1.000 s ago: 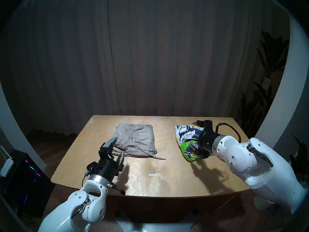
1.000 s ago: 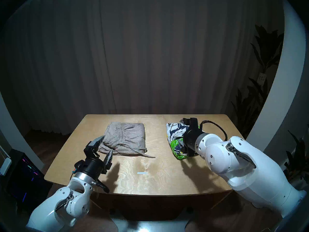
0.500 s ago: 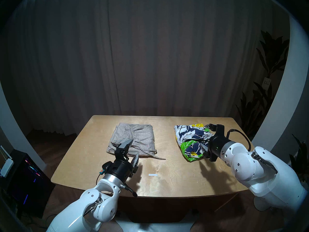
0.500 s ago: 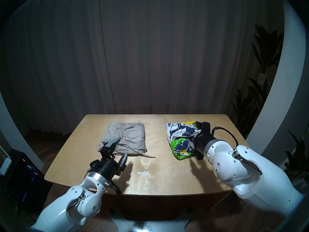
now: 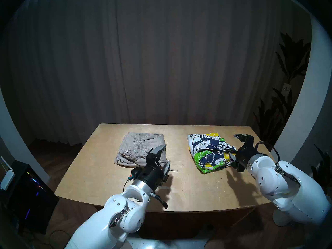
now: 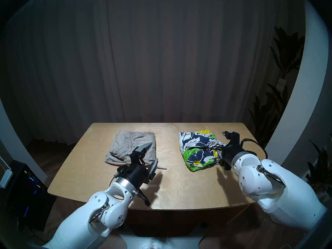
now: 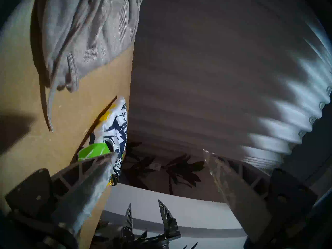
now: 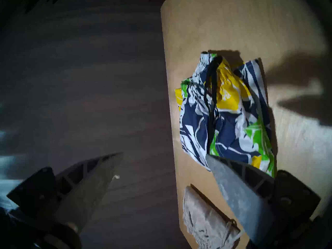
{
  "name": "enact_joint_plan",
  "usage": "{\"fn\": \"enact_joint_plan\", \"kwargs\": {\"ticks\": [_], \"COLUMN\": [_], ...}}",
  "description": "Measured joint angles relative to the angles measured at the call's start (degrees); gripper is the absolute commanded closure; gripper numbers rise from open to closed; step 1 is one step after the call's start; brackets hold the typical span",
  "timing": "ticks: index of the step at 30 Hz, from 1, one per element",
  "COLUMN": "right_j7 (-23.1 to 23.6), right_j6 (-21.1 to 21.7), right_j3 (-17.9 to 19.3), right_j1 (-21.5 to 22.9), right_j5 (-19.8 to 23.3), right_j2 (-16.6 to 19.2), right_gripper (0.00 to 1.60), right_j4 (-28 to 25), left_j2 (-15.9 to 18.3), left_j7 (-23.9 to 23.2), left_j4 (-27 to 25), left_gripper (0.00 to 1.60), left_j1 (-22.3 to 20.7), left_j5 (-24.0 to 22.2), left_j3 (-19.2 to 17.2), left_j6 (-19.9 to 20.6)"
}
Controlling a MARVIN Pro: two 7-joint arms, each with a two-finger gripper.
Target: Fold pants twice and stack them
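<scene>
1. Grey-beige pants (image 5: 142, 149): ribbed matt knit cloth, gathered at the waist.
2. Floral shorts (image 5: 208, 151): smooth, thin printed cloth (slightly crumpled), at 3 o'clock from the pants.
3. Table (image 5: 188, 185): pale wood, visible grain, faint sheen.
4. Curtain (image 5: 161, 63): matt pleated cloth.

Dim, hard shadows, blurred wrist views

You've got a wooden table (image 5: 188, 185) centre frame, dark curtain (image 5: 161, 63) across the bkgd, a plant (image 5: 287, 92) at right, and a lit PC tower (image 5: 27, 189) lower left.
</scene>
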Motion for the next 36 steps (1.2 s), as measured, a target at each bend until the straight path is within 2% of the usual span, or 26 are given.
{"fn": "enact_joint_plan", "kwargs": {"ticks": [5, 16, 24, 30, 36], "right_j7": [1.94, 6.89, 10.11, 12.06, 13.62], "right_j6": [1.55, 6.06, 10.0, 13.43, 17.19], "right_j3": [1.74, 5.7, 8.29, 9.98, 11.71], "right_j1": [-3.1, -9.53, -13.22, -15.67, -17.7], "right_j5": [0.04, 0.25, 1.41, 3.14, 4.97], "right_j2": [0.11, -0.17, -1.23, -2.45, -3.55], "right_gripper": [0.0, 0.0, 0.0, 0.0, 0.0], "right_j4": [1.48, 4.26, 6.58, 8.92, 10.85], "left_j2": [-2.93, -9.62, -12.59, -14.14, -15.72], "left_j7": [2.37, 5.86, 8.25, 11.34, 16.42], "left_j4": [2.89, 11.68, 16.92, 20.37, 23.26], "left_gripper": [0.0, 0.0, 0.0, 0.0, 0.0], "left_j1": [-2.94, -9.33, -13.64, -16.9, -20.37], "left_j5": [2.34, 8.36, 11.69, 13.53, 15.24], "left_j3": [3.09, 9.47, 13.09, 16.62, 20.46], "left_j6": [-0.21, -3.82, -6.73, -10.21, -15.31]}}
